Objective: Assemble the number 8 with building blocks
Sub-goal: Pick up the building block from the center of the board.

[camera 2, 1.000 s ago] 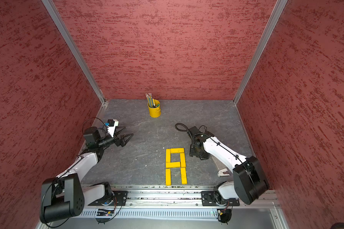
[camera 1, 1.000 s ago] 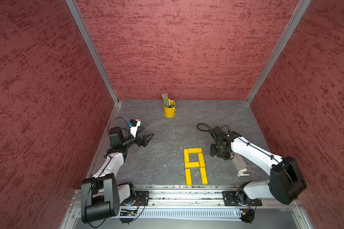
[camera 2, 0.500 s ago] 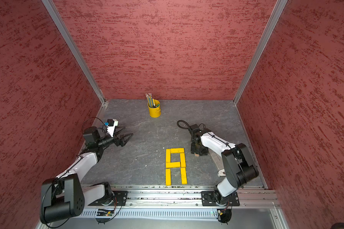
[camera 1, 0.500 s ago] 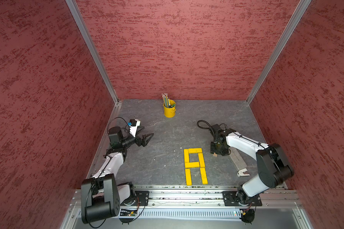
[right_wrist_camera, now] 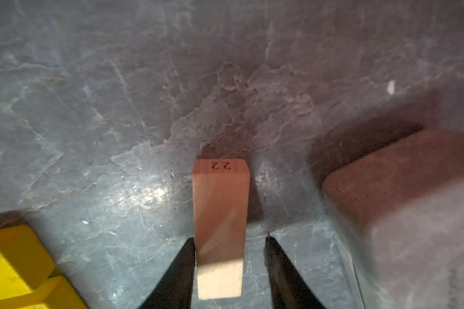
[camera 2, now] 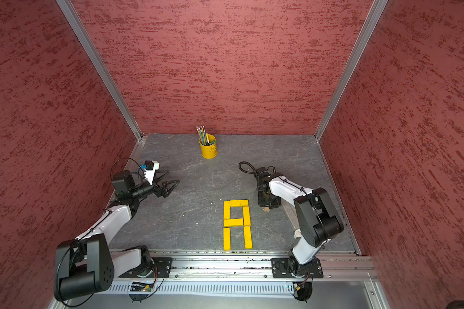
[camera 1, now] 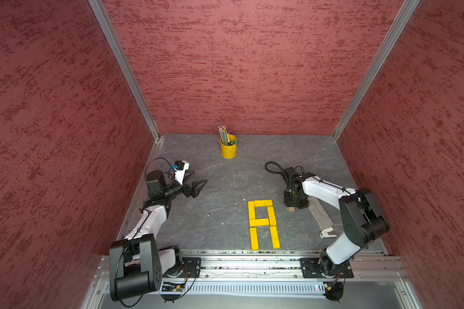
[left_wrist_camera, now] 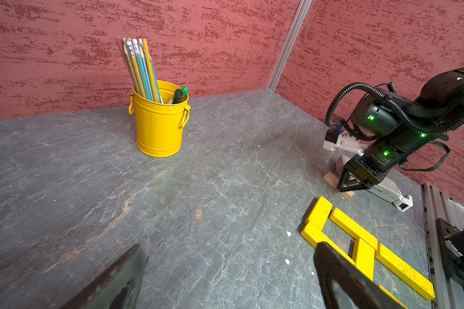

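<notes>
On table (camera 1: 220,214), right gripper (right_wrist_camera: 230,238) straddles flat tan plank (right_wrist_camera: 220,208): one finger (right_wrist_camera: 181,267) touching, other just apart, not clamped. Near left edge, left gripper (camera 1: 198,178) gapes wide.

yellow planks (left_wrist_camera: 359,242): flat on table (left_wrist_camera: 198,174) | right pincer (left_wrist_camera: 346,189): over tan plank (left_wrist_camera: 330,178)

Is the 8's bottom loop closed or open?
Open. No bar joins the near ends of the lower yellow planks; the tan plank lies apart at the right gripper.
</notes>
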Tool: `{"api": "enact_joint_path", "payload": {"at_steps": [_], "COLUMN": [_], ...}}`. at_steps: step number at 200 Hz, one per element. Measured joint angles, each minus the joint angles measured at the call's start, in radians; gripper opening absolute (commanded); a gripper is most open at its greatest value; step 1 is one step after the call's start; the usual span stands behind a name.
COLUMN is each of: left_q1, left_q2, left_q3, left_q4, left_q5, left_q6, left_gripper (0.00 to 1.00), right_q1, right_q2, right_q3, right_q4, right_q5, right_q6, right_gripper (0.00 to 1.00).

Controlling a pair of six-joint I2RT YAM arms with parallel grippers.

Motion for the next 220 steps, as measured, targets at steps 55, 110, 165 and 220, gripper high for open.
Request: {"api": "enact_joint_path", "payload": {"at_steps": [55,110,165,220], "left_q1": [0.002,0.002,0.002,0.002], "left_q2": [0.000,0.000,0.001,0.008], "left_q3": [0.000,0.001,0.002,0.002], "left_q4": [-0.002,-0.007,-0.007,-0.007], "left_q5": [0.000,0.000,0.000,0.000], "left_q6": [0.000,0.000,0.000,-0.001], "left_gripper": [1.00,0.99,1.00,1.00], "right_q1": [0.000,0.003,0.193,0.490], "right_q2": [0.000,-0.043,-0.302,-0.446], "right_q3": [0.000,0.053,0.201,0.097], "right_q4": [0.019,0.028,0.001,-0.043], "right_q5": [0.023,0.021,0.038,0.079], "right_q6": [-0.059,-0.168,-0.350,-0.565], "right_gripper": [0.22,0.18,0.20,0.16]}}
